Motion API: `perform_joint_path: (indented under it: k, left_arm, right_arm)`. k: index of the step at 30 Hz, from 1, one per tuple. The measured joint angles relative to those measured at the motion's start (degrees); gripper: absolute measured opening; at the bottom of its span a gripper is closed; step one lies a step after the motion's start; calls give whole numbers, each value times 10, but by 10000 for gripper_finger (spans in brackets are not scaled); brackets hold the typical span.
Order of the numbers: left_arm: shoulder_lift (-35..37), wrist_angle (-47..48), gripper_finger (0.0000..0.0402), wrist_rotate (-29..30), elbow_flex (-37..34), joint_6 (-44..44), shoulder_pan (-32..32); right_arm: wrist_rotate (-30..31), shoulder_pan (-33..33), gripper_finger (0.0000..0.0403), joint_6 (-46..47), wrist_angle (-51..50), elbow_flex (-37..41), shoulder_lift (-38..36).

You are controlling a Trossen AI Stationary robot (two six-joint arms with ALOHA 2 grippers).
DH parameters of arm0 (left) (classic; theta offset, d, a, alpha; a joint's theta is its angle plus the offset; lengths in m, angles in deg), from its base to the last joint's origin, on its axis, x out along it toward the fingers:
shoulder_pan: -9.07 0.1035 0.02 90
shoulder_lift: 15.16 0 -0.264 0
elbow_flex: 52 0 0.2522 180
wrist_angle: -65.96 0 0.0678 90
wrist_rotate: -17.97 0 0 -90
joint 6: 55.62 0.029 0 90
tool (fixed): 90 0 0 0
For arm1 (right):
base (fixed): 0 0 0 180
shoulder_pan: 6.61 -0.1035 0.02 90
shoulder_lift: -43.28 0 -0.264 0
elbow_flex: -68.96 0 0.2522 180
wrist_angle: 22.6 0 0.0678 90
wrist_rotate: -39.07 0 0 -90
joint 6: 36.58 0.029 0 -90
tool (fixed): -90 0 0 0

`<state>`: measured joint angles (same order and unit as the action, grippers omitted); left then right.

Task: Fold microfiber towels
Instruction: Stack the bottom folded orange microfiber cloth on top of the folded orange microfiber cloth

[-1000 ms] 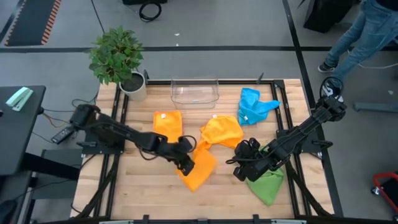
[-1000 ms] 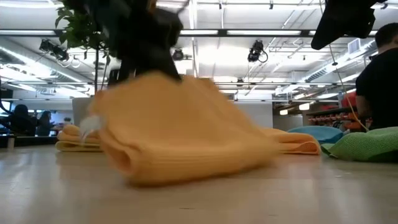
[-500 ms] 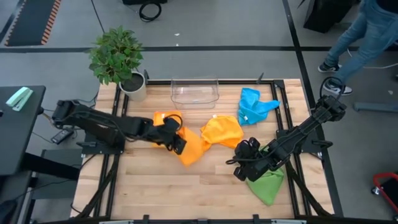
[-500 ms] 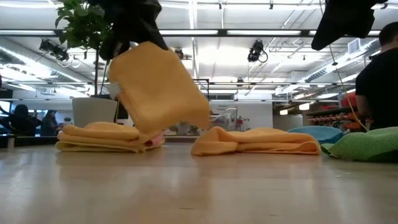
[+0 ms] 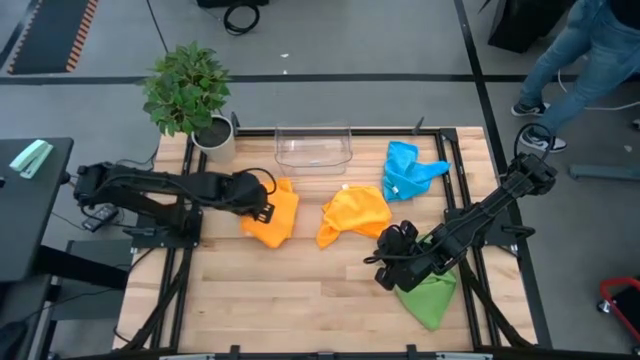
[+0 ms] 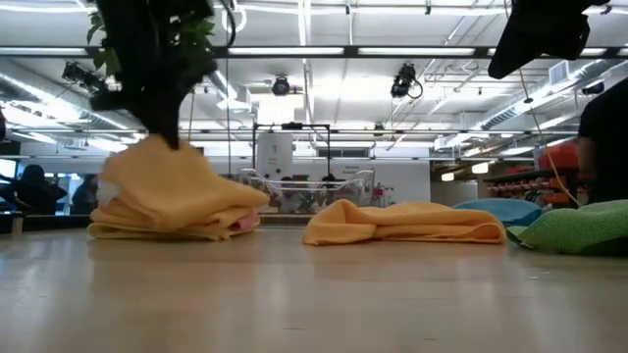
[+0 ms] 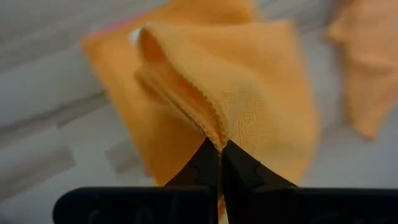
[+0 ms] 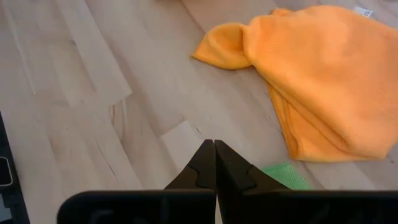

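**Left claw pinches a folded orange towel over the stack**

You will find no readable brand or writing here; a small white tag shows on the crumpled orange microfiber towel (image 5: pixel 356 214) at mid-table, but its print is too small to make out.

Your left gripper (image 7: pixel 219 148) has its dark fingers pressed together on the doubled, scalloped edge of a soft orange microfiber towel (image 7: pixel 249 87), whose looped weave shows clearly in the left wrist view. In the high view that towel (image 5: pixel 272 213) lies draped on the slatted wooden table (image 5: pixel 300 300), just in front of the clear plastic bin (image 5: pixel 314 148). In the low view it sits heaped on a flat folded pile, where a thin pink edge (image 6: pixel 243 223) peeks out; what lies under it you cannot tell.

Your right gripper (image 8: pixel 214 151) hangs closed and empty over bare wood, near the crumpled orange towel. The fuzzy green towel (image 5: pixel 428 295) is partly hidden beneath the right arm. The rumpled blue towel (image 5: pixel 408 170) lies beside the bin. A leafy potted plant (image 5: pixel 190 95) stands at the table's far left corner
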<state>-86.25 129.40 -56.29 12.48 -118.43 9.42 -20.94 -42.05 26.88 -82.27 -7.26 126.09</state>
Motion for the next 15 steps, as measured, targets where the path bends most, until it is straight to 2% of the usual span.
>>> perform_joint_path:
  k: [4, 7, 13, 15]
  left_arm:
    - [0, -11, 10, -35, -48, -11, 33]
    - [0, -20, 10, -57, -70, -10, 49]
    - [0, -44, 11, -66, -72, 21, 53]
    - [0, -56, 12, -70, -72, 39, 53]
  right_arm:
    - [2, 1, 2, 16, 20, 0, 0]
    - [18, 27, 2, 41, 101, 1, 9]
    - [-49, 154, 2, -46, 336, 1, 72]
    - [-61, 198, 5, -39, 395, 1, 102]
